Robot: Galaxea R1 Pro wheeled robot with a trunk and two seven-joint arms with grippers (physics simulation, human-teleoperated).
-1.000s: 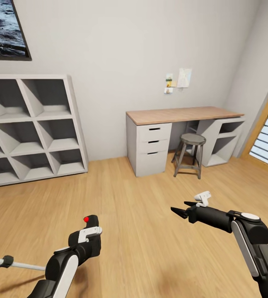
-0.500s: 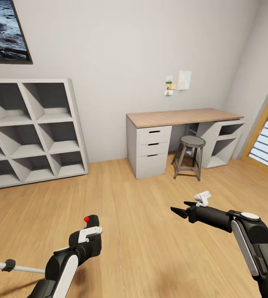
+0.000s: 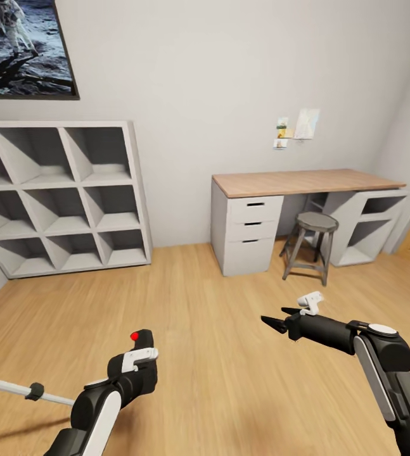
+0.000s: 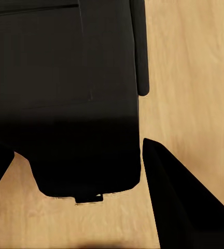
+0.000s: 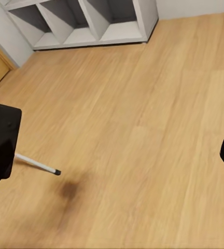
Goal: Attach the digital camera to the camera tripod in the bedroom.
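Left gripper (image 3: 138, 347) clamped the digital camera (image 4: 65, 93): rigid, likely light, body-held. Right gripper (image 3: 279, 318) stood open, empty.

Wood floor (image 3: 217, 354) under shelf unit (image 3: 65, 196), desk (image 3: 306, 212), stool (image 3: 309, 244).

The head view swings left: the shelf unit (image 3: 65, 196), desk (image 3: 306, 182) and stool (image 3: 309, 244) slide rightward across it.

left gripper (image 3: 138, 345) low, pointing down, clamped on camera (image 4: 65, 93) | right gripper (image 3: 277, 320) forward, fingers spread, empty
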